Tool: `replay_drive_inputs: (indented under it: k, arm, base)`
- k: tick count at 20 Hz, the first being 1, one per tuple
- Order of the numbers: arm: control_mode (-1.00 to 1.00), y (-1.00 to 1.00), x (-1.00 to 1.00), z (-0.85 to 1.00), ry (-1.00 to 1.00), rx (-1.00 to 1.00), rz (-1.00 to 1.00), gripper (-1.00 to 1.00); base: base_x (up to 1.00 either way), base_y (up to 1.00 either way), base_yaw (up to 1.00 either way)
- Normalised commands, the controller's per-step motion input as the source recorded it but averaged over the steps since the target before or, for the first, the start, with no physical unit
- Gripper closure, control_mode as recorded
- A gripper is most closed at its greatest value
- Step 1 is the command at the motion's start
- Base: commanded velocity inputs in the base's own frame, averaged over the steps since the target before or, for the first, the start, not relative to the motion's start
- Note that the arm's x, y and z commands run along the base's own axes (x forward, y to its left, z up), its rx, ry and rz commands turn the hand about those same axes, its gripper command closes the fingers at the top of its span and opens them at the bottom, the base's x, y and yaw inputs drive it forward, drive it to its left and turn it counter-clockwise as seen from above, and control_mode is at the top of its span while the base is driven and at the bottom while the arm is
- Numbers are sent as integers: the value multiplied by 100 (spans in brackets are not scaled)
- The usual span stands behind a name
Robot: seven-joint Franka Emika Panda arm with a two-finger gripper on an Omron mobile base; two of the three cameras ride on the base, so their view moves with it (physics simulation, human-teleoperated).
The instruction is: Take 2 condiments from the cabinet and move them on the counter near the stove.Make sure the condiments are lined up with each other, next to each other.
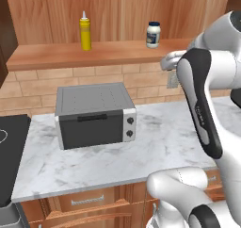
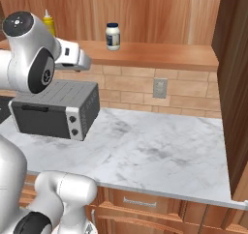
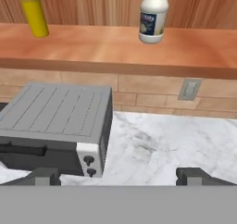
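Hand view: gripper [image 3: 118, 176] spread wide and empty at frame bottom, tall yellow squeeze bottle [image 3: 32, 11] upper left and short white blue-lidded jar [image 3: 153, 15] upper centre both on the brown wooden cabinet shelf [image 3: 115, 49]; first pick pending, likely a reach up to the jar.

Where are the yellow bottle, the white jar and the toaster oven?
Yellow bottle [image 1: 85, 34]: left base view, on the middle of its body.
White jar [image 3: 153, 18]: hand view, on its label.
Toaster oven [image 1: 92, 126]: left base view, on its dark door.
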Motion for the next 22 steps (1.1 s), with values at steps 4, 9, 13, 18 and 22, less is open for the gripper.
replay_drive_inputs:
  k: [4,9,13,18,22]
  arm:
    - [-100,-7,0,45,-4,0,-1,-100]
    - [-100,-8,18,6,-17,0,-5,-100]
    - [-100,-8,33,0,-17,0,-5,-100]
    - [-100,0,42,0,-17,0,-4,-100]
    - [-100,-1,41,1,-12,0,-4,-100]
  base:
    - [0,0,0]
    - [0,0,0]
    - [0,0,0]
    - [0,0,0]
    - [0,0,0]
